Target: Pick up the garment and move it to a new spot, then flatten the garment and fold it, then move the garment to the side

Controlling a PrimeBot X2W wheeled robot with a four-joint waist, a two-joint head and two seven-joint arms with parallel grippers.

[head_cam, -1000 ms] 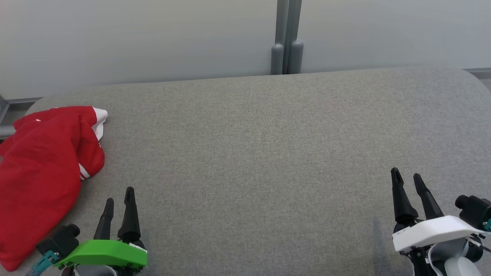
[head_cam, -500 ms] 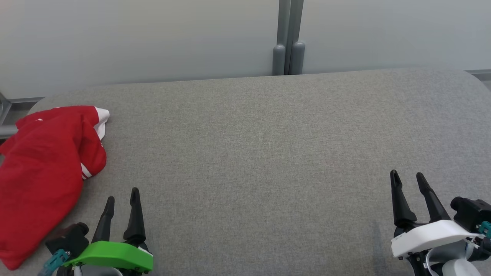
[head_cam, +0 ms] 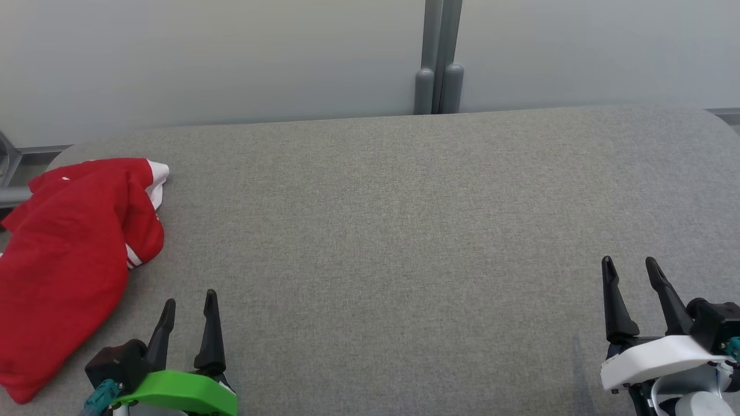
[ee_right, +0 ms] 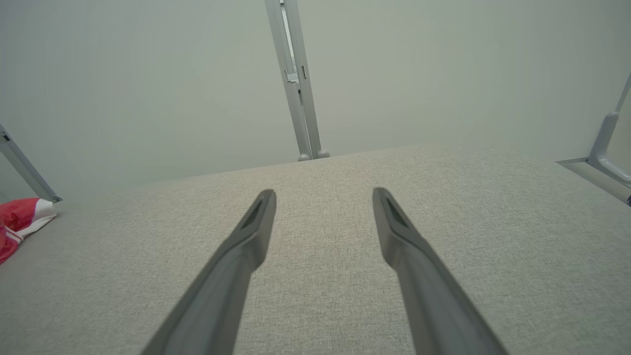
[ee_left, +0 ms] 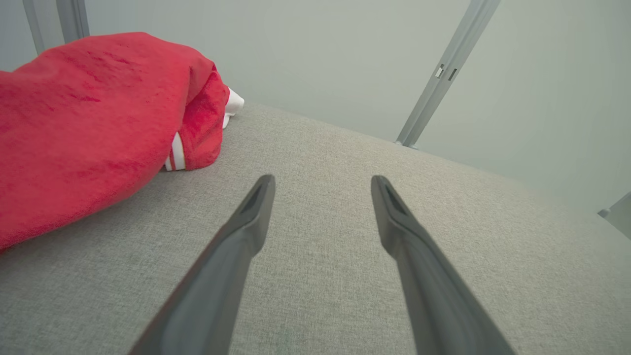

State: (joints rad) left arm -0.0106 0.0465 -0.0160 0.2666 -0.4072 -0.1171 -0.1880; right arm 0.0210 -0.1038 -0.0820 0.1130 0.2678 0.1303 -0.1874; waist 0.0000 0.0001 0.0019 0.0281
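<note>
**Red garment bunched at the table's far left, both grippers open and apart from it**

The garment (head_cam: 75,260) lies in a crumpled heap on the left end of the grey cloth-covered table (head_cam: 404,231). In the head view its left side runs off the picture's edge. It is too bunched to tell what kind of garment it is or where its openings are. A white patch shows at its far tip, and white stripes show on a fold at its right side. The right wrist view catches just a red and white corner of it at the left edge.

The left gripper (head_cam: 190,299) sits at the lower left, just right of the garment's near end and not touching it, with its fingers spread over grey cloth. The right gripper (head_cam: 629,261) sits at the lower right, well apart from the garment, and its fingers are spread too. Both wrists are cut off by the bottom edge, the left under a green cover and the right under a white one.

Behind the table stands a pale wall (head_cam: 231,58) with a grey post (head_cam: 438,58) near its middle. A bit of grey metal frame (head_cam: 11,167) shows at the far left, behind the garment. Plain grey cloth lies between the left gripper and the heap.
</note>
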